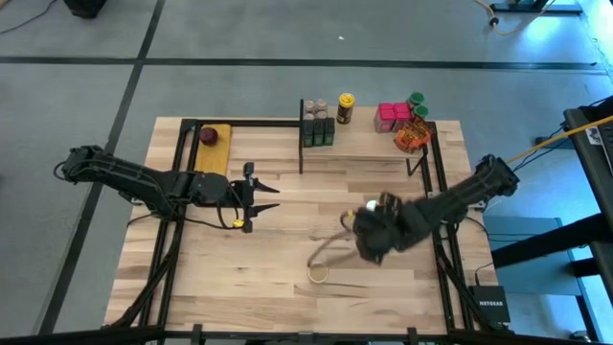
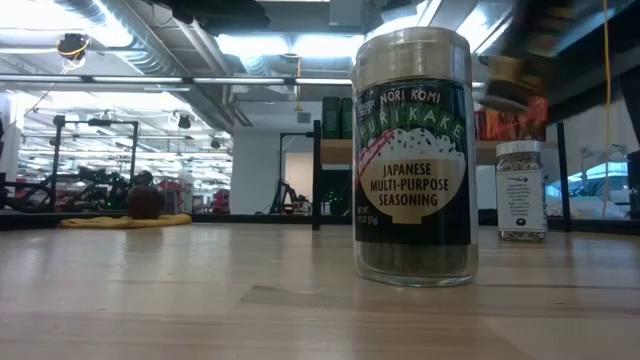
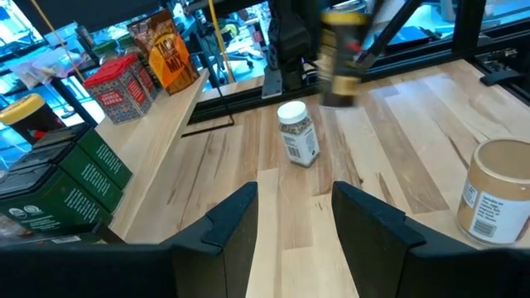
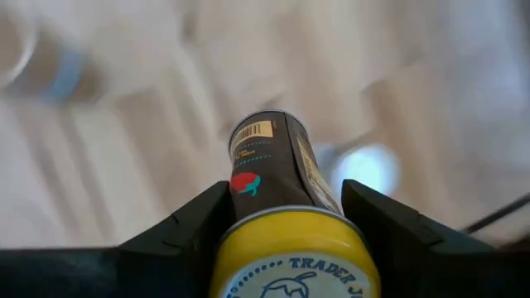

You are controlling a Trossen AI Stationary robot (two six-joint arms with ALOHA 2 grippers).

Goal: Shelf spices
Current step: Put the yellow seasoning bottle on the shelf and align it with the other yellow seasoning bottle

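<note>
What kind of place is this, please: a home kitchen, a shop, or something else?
Probably a robotics lab or workshop, not a kitchen: bare ceiling ducts, a gray floor with cables, and a network box beside the wooden table.

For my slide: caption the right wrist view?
Right gripper grips a yellow-lidded spice jar above the blurred wooden tabletop.

Spices (image 1: 321,123) crowd the shelf (image 1: 364,144) at the table's (image 1: 287,240) far edge.

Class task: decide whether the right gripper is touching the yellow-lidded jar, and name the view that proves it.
Touching. The right wrist view shows the yellow-lidded jar lodged between the right gripper's fingers, both pressed against its sides.
</note>
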